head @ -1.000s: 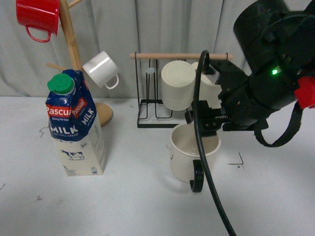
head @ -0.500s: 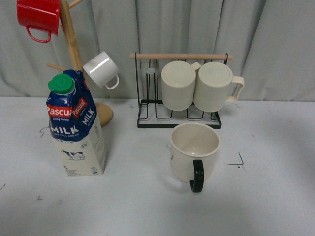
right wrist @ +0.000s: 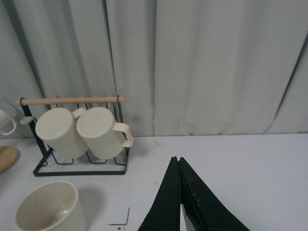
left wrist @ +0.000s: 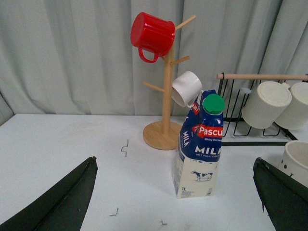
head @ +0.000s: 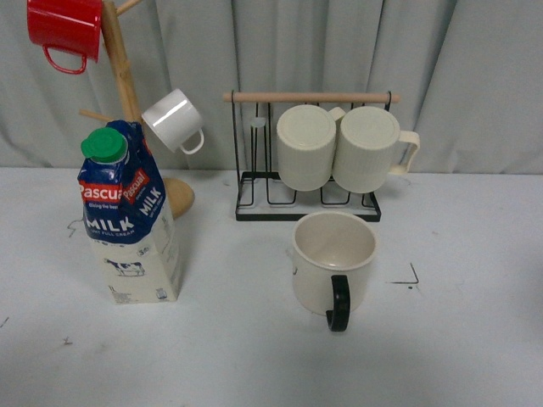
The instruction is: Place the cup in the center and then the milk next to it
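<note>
Since the right gripper (right wrist: 177, 168) withdrew, cup (head: 333, 259) upright, free; milk (head: 129, 216) unmoved

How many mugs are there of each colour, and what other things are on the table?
Red mug: 1
Glossy white mug: 1
Ribbed cream mugs: 2
Cream mug with black handle: 1
Milk carton: 1
Wooden mug tree: 1
Black wire rack: 1
Total: 8
</note>
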